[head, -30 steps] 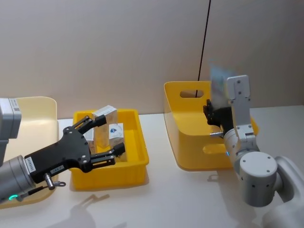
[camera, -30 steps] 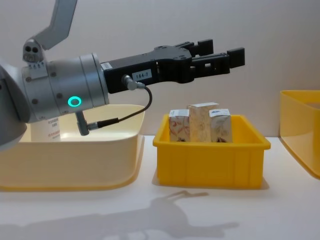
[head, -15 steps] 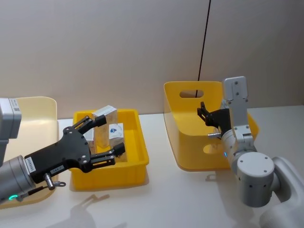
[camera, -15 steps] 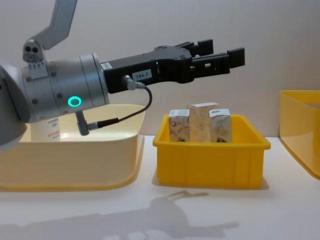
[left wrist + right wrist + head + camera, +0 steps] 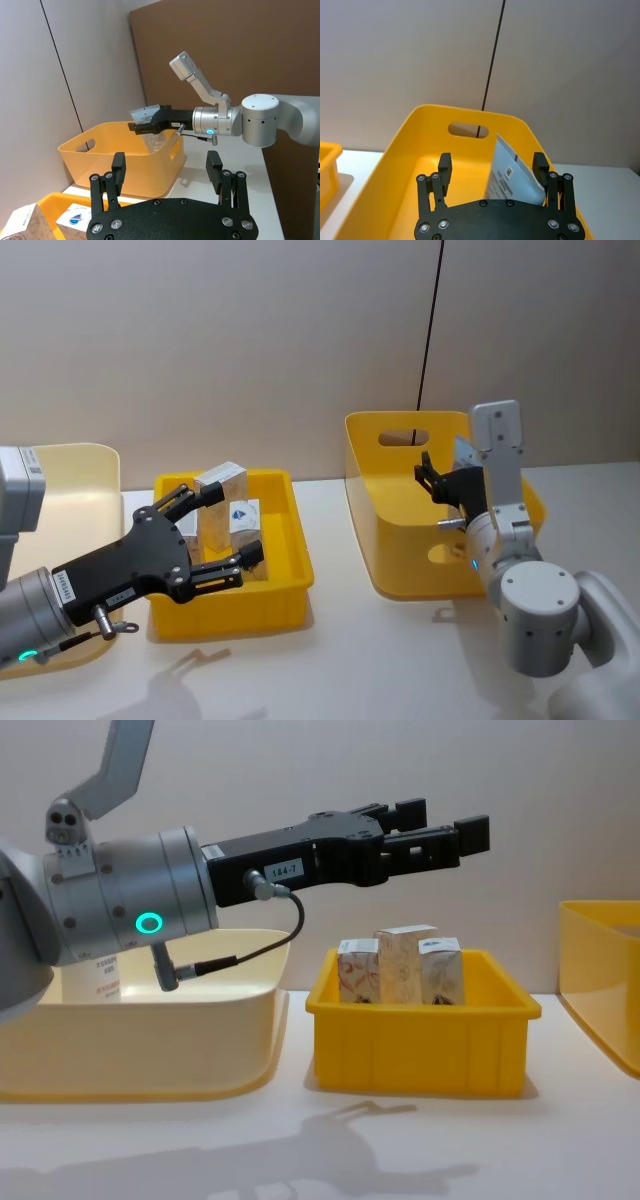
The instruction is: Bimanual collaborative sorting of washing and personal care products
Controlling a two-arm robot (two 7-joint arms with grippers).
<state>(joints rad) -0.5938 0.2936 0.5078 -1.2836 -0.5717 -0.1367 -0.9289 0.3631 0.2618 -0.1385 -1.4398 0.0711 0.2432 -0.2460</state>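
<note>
A second ago the light-blue tube (image 5: 511,172) stood high over the bin rim; it now leans lower inside the deep yellow bin (image 5: 395,418), at 3 o'clock in the head view. The right gripper (image 5: 492,161) is spread wide around the tube, not clamping it, and the gripper body hides the tube's lower end. At 9 o'clock the left gripper (image 5: 450,825), fingers apart, hovers clear above the cartons (image 5: 400,965) in the shallow tray (image 5: 285,605).
</note>
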